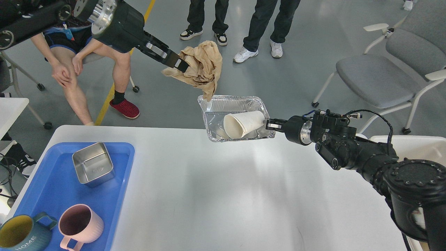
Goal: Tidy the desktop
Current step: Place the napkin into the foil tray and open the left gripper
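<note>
Brown crumpled paper (200, 66) hangs from the left gripper (182, 65), whose fingers are pinched on one edge of it, so the rest droops freely. Its lowest corner dangles just above the back rim of a foil tray (212, 120), which looks deliberate: the tray seems to be serving as a catch-all for the rubbish. The right gripper (270, 124) is clamped on the tray's right rim and holds it up off the table, out over the far edge, tilted a little toward me. A white paper cup (242, 123) lies on its side inside the tray, mouth to the left.

Below all this the desktop (223, 195) stretches wide and white. On its left end sits a blue tray (48, 191) holding the things worth keeping: a square steel tin (92, 162), a pink mug (79, 223) and a dark teal mug (19, 233).

I'd judge the paper needs to come a touch nearer over the tray before release, or it may slide off the rim onto the floor.
</note>
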